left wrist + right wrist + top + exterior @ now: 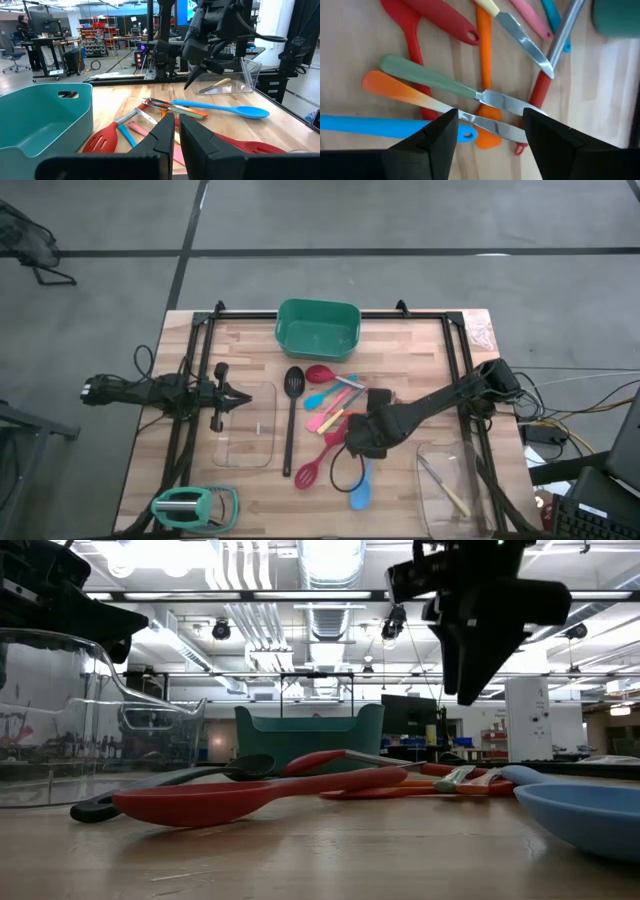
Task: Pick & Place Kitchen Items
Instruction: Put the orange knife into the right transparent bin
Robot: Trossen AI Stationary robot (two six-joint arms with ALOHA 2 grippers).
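**Right gripper above the cutlery pile: item listing and approach notes**

Right gripper [490, 131]: hangs over the utensil cluster at mid-table, jaws about half open, nothing held. Between its fingers lie two small knives, side by side.

- Orange-handled knife [395, 89]: blade runs straight through the gap between the fingers. Your likeliest target.
- Green-handled knife [425, 76]: just beside it, handles nearly touching. The risk of a double pick is here.
- Blue spoon [360, 492]: handle ends just beside the orange-handled knife's blade.
- Orange spatula [483, 60]: lies beneath both knives, crossing them.
- Red slotted spatula [312, 468], red spoon [322, 374], black slotted spoon [291, 416]: near, clear of the gripper.
- Right glass tray [450, 490]: at the right front of the table, already holding one utensil; probably your drop point.
- Left gripper [236, 398]: waits closed and empty over the left glass tray [250, 442].

Handling advice: centre the fingers on one knife only, preferably at the blade, where the two knives part. Descend straight so one finger slips between the blades. Close gently; a thin blade on wood may skid. Lift slowly and check that the blue spoon and orange spatula stay down.
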